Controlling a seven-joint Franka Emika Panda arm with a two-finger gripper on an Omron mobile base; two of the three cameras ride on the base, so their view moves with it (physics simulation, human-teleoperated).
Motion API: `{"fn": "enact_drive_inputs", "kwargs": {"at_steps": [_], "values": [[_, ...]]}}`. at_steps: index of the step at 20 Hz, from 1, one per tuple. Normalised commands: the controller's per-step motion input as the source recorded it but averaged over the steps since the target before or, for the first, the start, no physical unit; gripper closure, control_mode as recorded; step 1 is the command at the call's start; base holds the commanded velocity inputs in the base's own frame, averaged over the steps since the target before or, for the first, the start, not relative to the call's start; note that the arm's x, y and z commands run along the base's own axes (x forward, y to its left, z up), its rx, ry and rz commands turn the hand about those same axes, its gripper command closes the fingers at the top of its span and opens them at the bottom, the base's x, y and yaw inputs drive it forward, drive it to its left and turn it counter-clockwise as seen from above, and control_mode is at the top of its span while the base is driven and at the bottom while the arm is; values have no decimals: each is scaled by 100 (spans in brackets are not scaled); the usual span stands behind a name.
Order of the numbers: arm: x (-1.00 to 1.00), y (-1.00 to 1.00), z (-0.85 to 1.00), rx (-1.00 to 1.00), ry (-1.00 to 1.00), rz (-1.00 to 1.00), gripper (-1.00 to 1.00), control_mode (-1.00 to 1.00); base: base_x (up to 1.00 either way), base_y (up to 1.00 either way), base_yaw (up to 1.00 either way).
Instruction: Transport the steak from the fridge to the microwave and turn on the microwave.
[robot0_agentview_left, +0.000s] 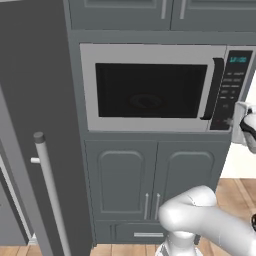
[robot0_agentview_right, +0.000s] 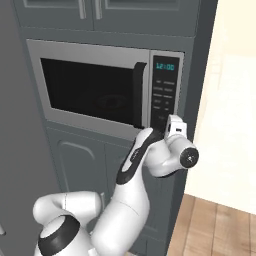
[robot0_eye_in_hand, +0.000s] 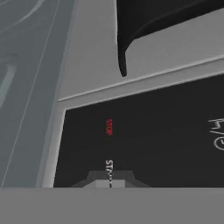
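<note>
The microwave (robot0_agentview_left: 150, 52) is built into the grey cabinet wall, its door closed and its black handle (robot0_agentview_left: 216, 90) to the left of the lit button panel (robot0_agentview_left: 232, 85). My gripper (robot0_eye_in_hand: 109, 183) is shut, its tips against the bottom of the dark panel (robot0_eye_in_hand: 144, 140) at the white START label, just to the right of the red STOP label. In the base views the gripper (robot0_agentview_left: 231, 121) (robot0_agentview_right: 165, 129) meets the panel's lower end. The steak is hidden; the dark window shows just a faint round turntable (robot0_agentview_left: 146, 101). The fridge (robot0_agentview_left: 35, 100) stands at the left with its long bar handle (robot0_agentview_left: 47, 190).
Grey cabinet doors (robot0_agentview_left: 150, 175) with thin handles sit under the microwave, and more cabinets (robot0_agentview_left: 165, 12) are above it. A cream wall (robot0_agentview_right: 230, 125) and wood floor (robot0_agentview_right: 220, 225) lie to the right. My white arm (robot0_agentview_right: 135, 170) rises in front of the lower cabinets.
</note>
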Motion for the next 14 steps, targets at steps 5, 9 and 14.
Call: {"fn": "enact_drive_inputs", "kwargs": {"at_steps": [5,9,14], "values": [[72,57,-93,3,11,-15,100,-100,0,0,0],[75,59,-100,2,12,-14,100,-100,0,0,0],[75,60,-100,4,7,-18,100,-100,0,0,0]]}}
